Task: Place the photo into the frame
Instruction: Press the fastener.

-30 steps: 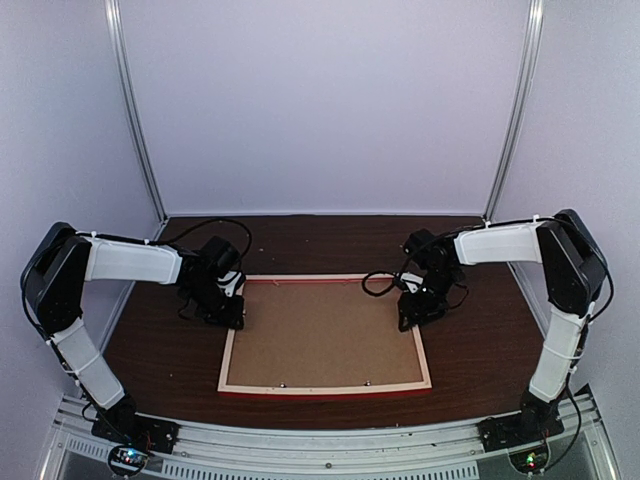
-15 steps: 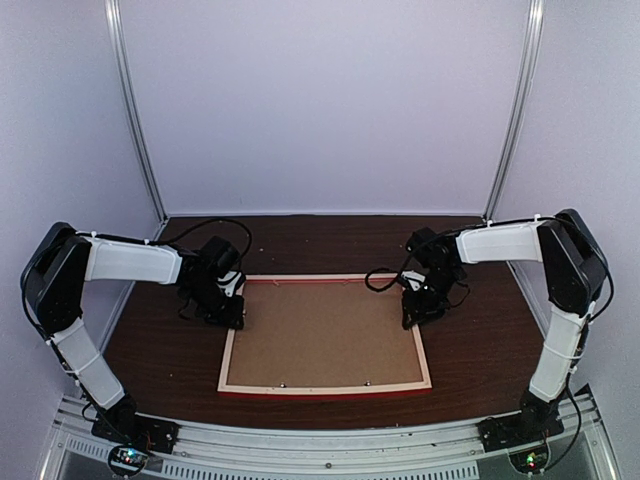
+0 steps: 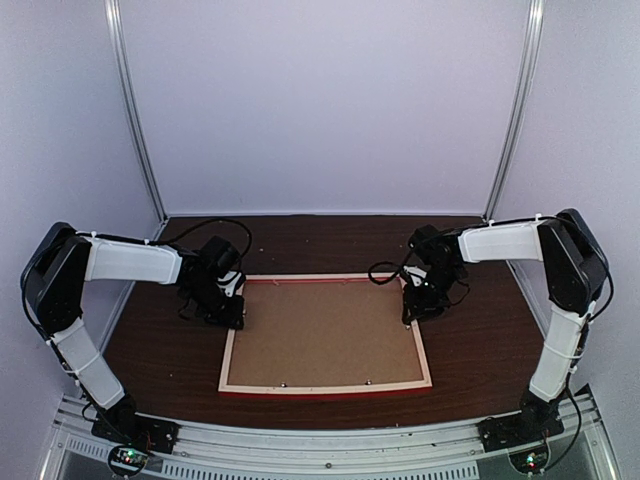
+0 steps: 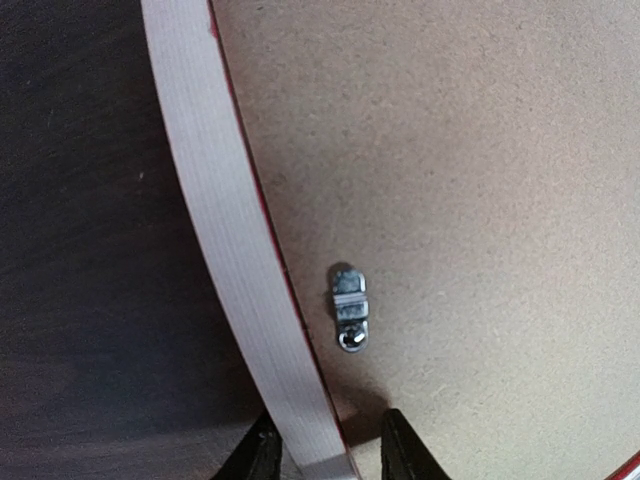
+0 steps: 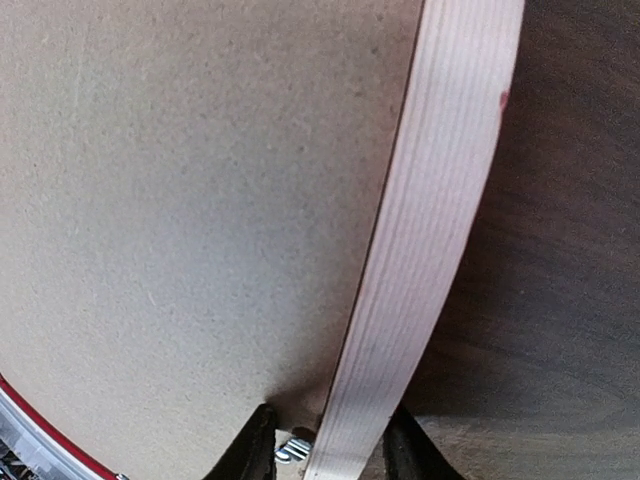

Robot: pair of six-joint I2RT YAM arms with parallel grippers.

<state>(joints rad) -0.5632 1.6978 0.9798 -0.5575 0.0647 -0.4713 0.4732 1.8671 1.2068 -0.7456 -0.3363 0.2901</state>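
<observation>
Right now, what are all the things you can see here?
frame: one, pale wood back up with red edges, flat in the middle of the table.
board: one, brown, lying inside the frame.
clips: small, silver, on the board near the frame's sides; one shows by each gripper.
table: one, dark brown, under everything.
walls: pale, around the table.
poles: two, silver, at the back corners.
arms: two, white and black, one on each side.
left gripper: one, black, fingers astride the frame's left rail.
right gripper: one, black, fingers astride the frame's right rail.
</observation>
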